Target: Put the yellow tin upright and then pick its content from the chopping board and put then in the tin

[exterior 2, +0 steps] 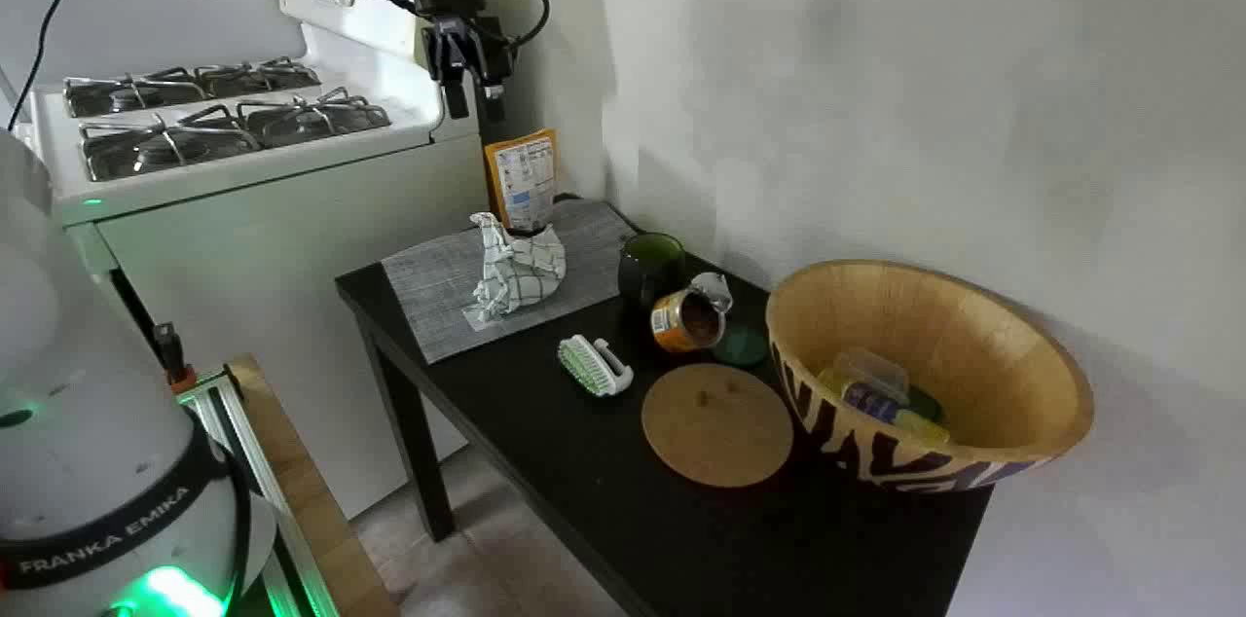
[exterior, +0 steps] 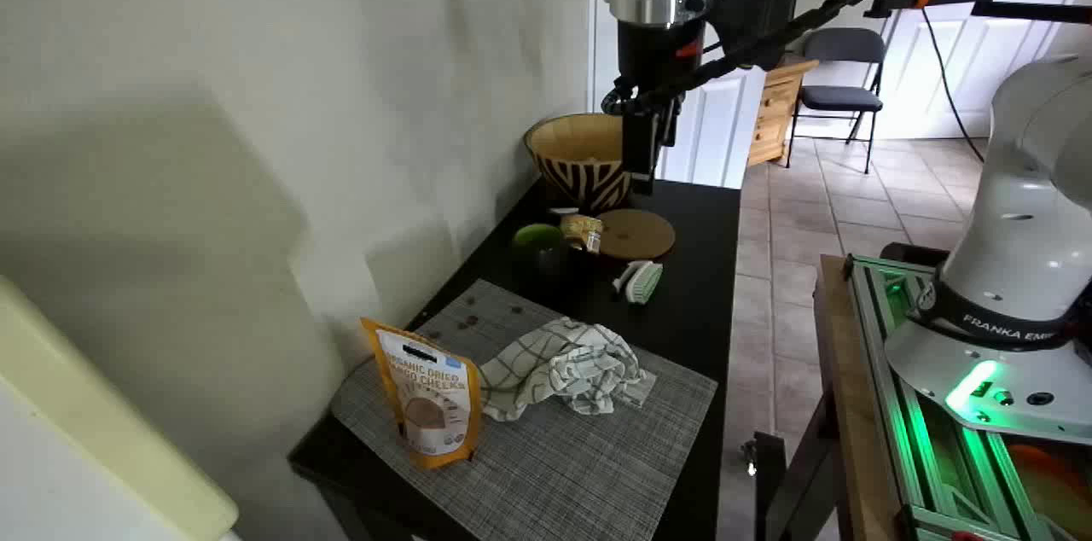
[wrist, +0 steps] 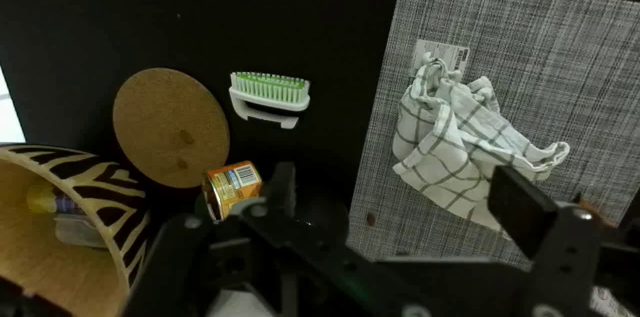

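Observation:
The yellow tin lies on its side on the black table in both exterior views [exterior: 582, 231] [exterior 2: 672, 325], its open mouth facing the basket side. It also shows in the wrist view [wrist: 235, 184], partly behind a finger. The round chopping board [exterior 2: 717, 442] lies flat beside it, also in the wrist view [wrist: 160, 112]. Two small brown pieces [exterior 2: 703, 398] [wrist: 186, 137] lie on the board. My gripper [exterior 2: 475, 106] is open, holding nothing, well above the table. In the wrist view its fingers [wrist: 397, 184] spread over the glass and placemat.
A dark green glass [exterior 2: 650, 281] stands touching or close to the tin. A brush [exterior 2: 592, 366], a crumpled towel [exterior 2: 521, 272] on a grey placemat [exterior 2: 428, 291], an upright pouch [exterior: 431, 409] and a large patterned basket [exterior 2: 973, 344] stand around. Brown pieces [exterior: 467, 322] lie on the placemat.

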`<state>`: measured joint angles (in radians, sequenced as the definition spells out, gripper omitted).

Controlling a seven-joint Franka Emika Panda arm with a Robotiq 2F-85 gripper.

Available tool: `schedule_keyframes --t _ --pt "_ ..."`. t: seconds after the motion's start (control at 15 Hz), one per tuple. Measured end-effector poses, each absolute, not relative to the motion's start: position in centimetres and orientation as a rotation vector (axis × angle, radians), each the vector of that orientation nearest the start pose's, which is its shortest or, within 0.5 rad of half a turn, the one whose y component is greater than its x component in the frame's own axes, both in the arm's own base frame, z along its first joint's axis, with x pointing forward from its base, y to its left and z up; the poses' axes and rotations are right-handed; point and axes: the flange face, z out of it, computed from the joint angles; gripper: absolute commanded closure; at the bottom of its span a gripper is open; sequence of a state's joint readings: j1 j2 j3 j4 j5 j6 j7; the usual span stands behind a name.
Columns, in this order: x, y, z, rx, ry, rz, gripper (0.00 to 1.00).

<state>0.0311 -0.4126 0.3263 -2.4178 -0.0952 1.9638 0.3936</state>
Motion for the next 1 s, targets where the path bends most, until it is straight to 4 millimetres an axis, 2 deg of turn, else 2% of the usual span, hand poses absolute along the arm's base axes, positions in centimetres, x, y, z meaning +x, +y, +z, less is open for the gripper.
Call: schedule_keyframes --t 0.47,0.6,0.73,1.0 --pt "39.3 14.3 45.1 -3.360 0.044 -0.029 0.00" --pt "40.0 13.4 45.7 -3.307 0.003 -0.068 0.00" --pt "41.3 11.0 46.6 -3.219 -0.059 -0.135 0.00" --pt "43.0 3.2 46.7 -3.026 -0.134 -0.143 0.00"
